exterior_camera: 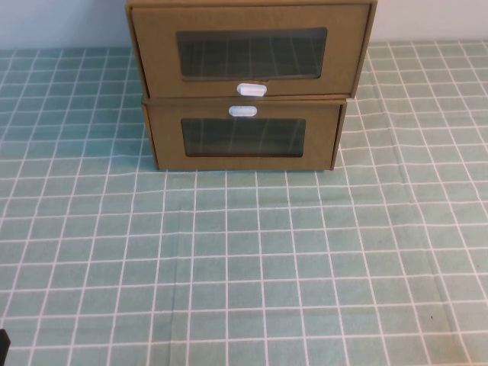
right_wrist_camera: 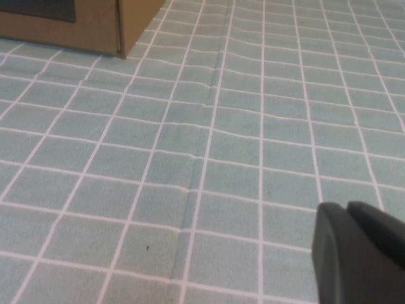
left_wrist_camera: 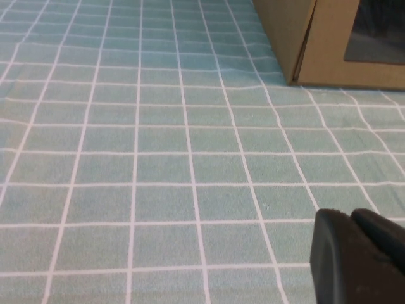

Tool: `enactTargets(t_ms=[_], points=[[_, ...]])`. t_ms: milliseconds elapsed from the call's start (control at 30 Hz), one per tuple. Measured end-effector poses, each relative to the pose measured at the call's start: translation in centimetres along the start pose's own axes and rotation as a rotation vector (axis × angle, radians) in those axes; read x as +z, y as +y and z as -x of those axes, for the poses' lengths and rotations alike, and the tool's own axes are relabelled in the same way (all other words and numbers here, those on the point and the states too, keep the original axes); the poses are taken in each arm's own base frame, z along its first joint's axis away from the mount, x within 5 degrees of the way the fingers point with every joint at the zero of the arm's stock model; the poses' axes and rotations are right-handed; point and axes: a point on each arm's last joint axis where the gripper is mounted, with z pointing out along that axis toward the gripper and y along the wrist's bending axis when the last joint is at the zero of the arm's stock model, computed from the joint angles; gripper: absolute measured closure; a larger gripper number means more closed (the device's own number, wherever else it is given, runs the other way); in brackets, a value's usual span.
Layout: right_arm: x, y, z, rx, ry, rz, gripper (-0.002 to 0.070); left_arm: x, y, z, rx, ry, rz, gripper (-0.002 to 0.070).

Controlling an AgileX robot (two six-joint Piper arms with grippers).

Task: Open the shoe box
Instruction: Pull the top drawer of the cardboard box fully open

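Black right hand [right_wrist_camera: 361, 250] shows only at the edge of its wrist view. It is closed all the way, holds nothing, and sits over the green checked cloth [exterior_camera: 244, 267], well apart from the box corner. Left hand [left_wrist_camera: 357, 253] is the same kind of black lump in its own wrist view, over the cloth with nothing seen in it; open or closed, cannot tell.

Brown cardboard upper shoe box [exterior_camera: 252, 49] sits on the lower shoe box [exterior_camera: 244, 137] at the far middle of the table [exterior_camera: 76, 305]. Both fronts face the robot, and the long side of each front runs left to right. Each front has a dark window and a white handle, the upper handle [exterior_camera: 252, 89] just above the lower handle [exterior_camera: 243, 111]. Both fronts look pushed in. Neither hand touches a box.
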Motion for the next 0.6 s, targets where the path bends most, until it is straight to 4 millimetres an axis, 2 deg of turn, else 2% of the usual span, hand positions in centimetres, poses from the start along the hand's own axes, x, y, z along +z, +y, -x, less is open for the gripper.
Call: enactTargets(t_ms=[133, 267, 500, 600], points=[[0.0, 0.0, 0.5, 0.000, -0.059, 0.004, 0.0690, 0.0, 0.0, 0.4, 0.000, -0.048, -0.003, 0.0678], [-0.2, 0.1, 2.0, 0.000, -0.226, 0.014, 0.0689, -0.1, -0.1, 1.5, 0.000, -0.167, -0.010, 0.0678], [-1.7, 0.3, 5.3, -0.002, -0.620, 0.038, 0.0689, -1.7, -0.3, 5.2, 0.000, -0.612, -0.037, 0.0678], [-2.4, 0.4, 6.2, -0.004, -0.744, 0.046, 0.0689, -2.4, -0.4, 6.2, 0.000, -0.747, -0.046, 0.0678]])
